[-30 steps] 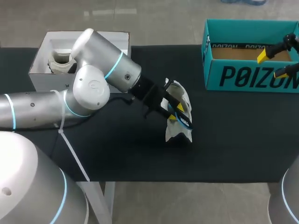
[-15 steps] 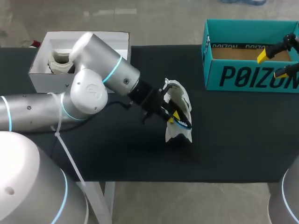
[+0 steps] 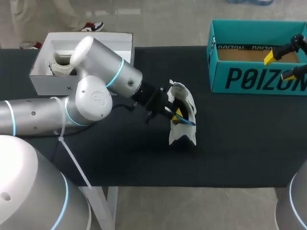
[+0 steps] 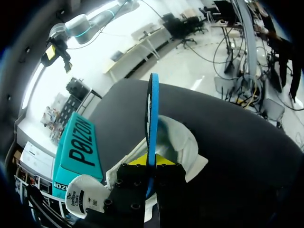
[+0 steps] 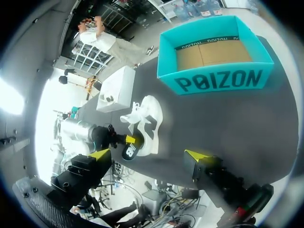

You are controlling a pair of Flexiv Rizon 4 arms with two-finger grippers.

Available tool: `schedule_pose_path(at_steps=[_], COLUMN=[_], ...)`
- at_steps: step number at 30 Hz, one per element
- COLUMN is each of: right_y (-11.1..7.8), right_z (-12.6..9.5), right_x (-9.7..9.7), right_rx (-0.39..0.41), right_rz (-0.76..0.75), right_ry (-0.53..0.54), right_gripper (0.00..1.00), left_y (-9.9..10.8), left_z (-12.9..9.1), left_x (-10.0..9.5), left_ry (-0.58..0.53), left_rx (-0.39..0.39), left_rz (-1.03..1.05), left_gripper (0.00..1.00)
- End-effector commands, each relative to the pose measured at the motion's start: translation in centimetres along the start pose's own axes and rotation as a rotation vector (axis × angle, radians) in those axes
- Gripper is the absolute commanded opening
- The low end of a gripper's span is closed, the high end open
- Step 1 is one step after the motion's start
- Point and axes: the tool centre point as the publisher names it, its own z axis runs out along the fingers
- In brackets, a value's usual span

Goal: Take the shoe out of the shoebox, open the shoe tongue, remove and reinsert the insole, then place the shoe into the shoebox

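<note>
A white shoe (image 3: 183,120) lies on the black table (image 3: 240,139), near the middle. My left gripper (image 3: 178,115) is at the shoe's opening, shut on the edge of a blue insole (image 3: 186,120) that sticks partly out. In the left wrist view the insole (image 4: 152,111) stands on edge between the yellow fingertips (image 4: 161,160), above the shoe (image 4: 183,147). The teal shoebox (image 3: 218,72) stands empty at the back right. My right gripper (image 3: 289,61) hangs open over that box. The right wrist view shows the shoe (image 5: 147,116), the insole (image 5: 129,150) and the teal box (image 5: 216,78) ahead of the right gripper (image 5: 148,156).
A white box (image 3: 45,79) with another shoe (image 3: 60,61) in it stands at the back left, behind my left arm's elbow (image 3: 93,98). Bare black tabletop runs along the front edge and to the right of the shoe.
The left gripper has closed on the insole. It and the wrist have since shifted slightly back, and the shoe has turned a little with them. The right arm has kept still.
</note>
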Motion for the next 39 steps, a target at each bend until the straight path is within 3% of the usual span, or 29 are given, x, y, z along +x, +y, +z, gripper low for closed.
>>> schedule_pose_path(at_steps=[1, 5, 7, 9, 11, 13, 14, 16, 17, 19, 20, 21, 28, 39], right_y=[-0.1, -0.1, -0.1, -0.1, -0.1, -0.1, -0.1, -0.1, -0.1, -0.1, -0.1, -0.1, -0.1, -0.1], right_z=[0.0, 0.0, 0.0, 0.0, 0.0, 0.0, 0.0, 0.0, 0.0, 0.0, 0.0, 0.0, 0.0, 0.0], right_x=[0.0, 0.0, 0.0, 0.0, 0.0, 0.0, 0.0, 0.0, 0.0, 0.0, 0.0, 0.0, 0.0, 0.0], right_rx=[-0.001, -0.001, -0.001, -0.001, -0.001, -0.001, -0.001, -0.001, -0.001, -0.001, -0.001, -0.001, -0.001, -0.001], right_rz=[0.002, 0.002, 0.002, 0.002, 0.002, 0.002, 0.002, 0.002, 0.002, 0.002, 0.002, 0.002, 0.002, 0.002], right_ry=[-0.004, -0.004, -0.004, -0.004, -0.004, -0.004, -0.004, -0.004, -0.004, -0.004, -0.004, -0.004, -0.004, -0.004], right_gripper=[1.0, 1.0, 1.0, 1.0, 1.0, 1.0, 1.0, 1.0, 1.0, 1.0, 1.0, 1.0, 1.0, 1.0], left_y=[0.4, -0.3, -1.2, -1.9, -2.5, -3.2, -3.5, -3.9, -4.1, -4.3, -4.3, -4.2, -2.1, 0.2], left_z=[0.5, 0.2, -0.3, -0.9, -1.4, -1.8, -1.9, -1.8, -1.7, -1.4, -1.2, -1.0, 0.3, 0.1], left_x=[0.0, 0.3, 0.5, 0.5, 0.5, 0.5, 0.5, 0.4, 0.3, 0.3, 0.2, 0.2, 0.2, -0.6], left_ry=[-0.02, -0.033, -0.028, -0.04, -0.051, -0.057, -0.058, -0.051, -0.048, -0.042, -0.041, -0.034, 0.016, -0.064], left_rx=[-0.026, 0.005, 0.027, 0.036, 0.043, 0.055, 0.06, 0.059, 0.063, 0.06, 0.062, 0.058, 0.007, -0.05], left_rz=[-0.021, -0.068, -0.064, -0.056, -0.042, -0.027, -0.016, 0.002, 0.009, 0.017, 0.018, 0.026, 0.054, -0.001], left_gripper=[0.0, 0.0, 0.61, 0.51, 0.56, 0.53, 0.45, 0.4, 0.27, 0.24, 0.17, 0.01, 0.0, 0.0])
